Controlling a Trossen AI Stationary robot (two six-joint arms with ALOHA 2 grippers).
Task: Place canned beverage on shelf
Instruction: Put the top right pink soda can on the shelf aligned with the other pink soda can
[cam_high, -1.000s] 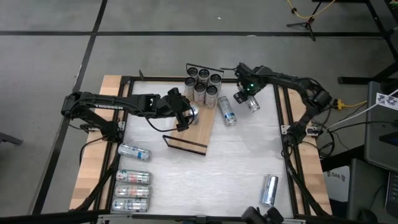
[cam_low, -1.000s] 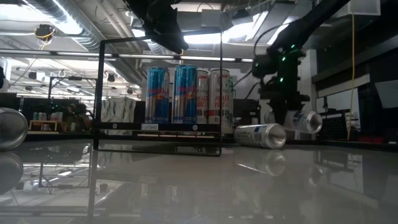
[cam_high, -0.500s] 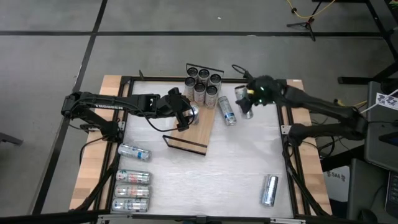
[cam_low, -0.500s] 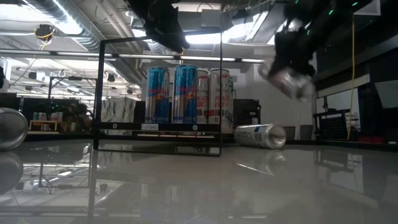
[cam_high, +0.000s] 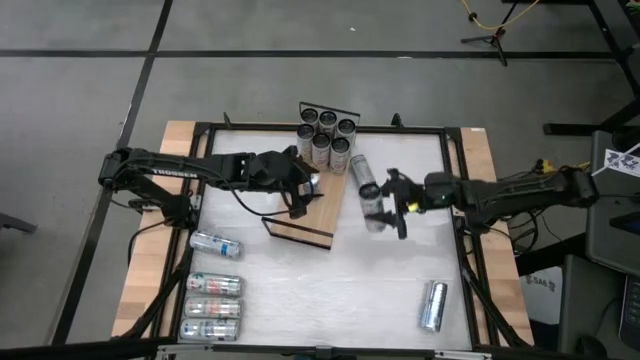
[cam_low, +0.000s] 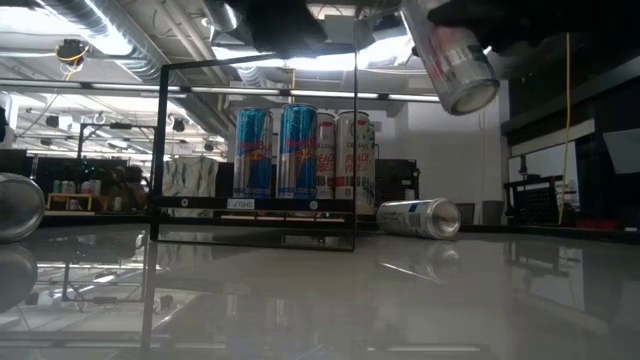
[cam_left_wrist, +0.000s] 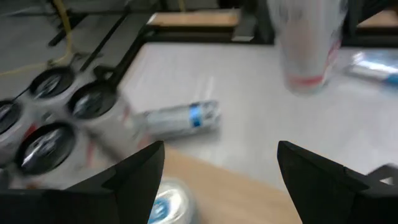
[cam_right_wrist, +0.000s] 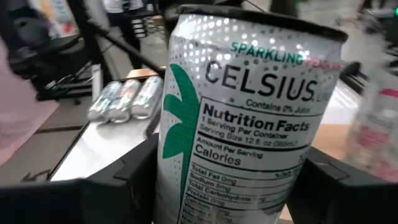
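Note:
The shelf (cam_high: 318, 208) is a light-wood board with a black wire rail at each short end. Several cans (cam_high: 325, 135) stand at its far end. One more can (cam_left_wrist: 163, 205) stands on the board below my left gripper (cam_high: 302, 190), which hangs open over it without touching. My right gripper (cam_high: 388, 206) reaches in from the table's right and is shut on a silver Celsius can (cam_right_wrist: 249, 106), held high above the table (cam_low: 455, 55). Another silver can (cam_low: 420, 216) lies on its side on the white tabletop, right of the shelf. My right gripper pinches the Celsius can's side wall (cam_right_wrist: 177, 155) between its two fingers (cam_right_wrist: 121, 180), one on each side. The fingers come nearly level from the table's right and lie across the can. The can is lifted clear and tilted, one end (cam_low: 472, 95) facing down and outward.
Several cans lie on their sides at the table's near left (cam_high: 212, 300), one more near the left edge (cam_high: 215, 243) and one at the near right (cam_high: 433, 305). Bare white tabletop (cam_high: 380, 270) lies between the shelf and the near edge.
My right gripper has lifted the Celsius can off the tabletop at the far right. It has swung the can toward the table's middle and near side. It has turned from pointing down to nearly level. The can has risen clear. The lying can has stayed put.

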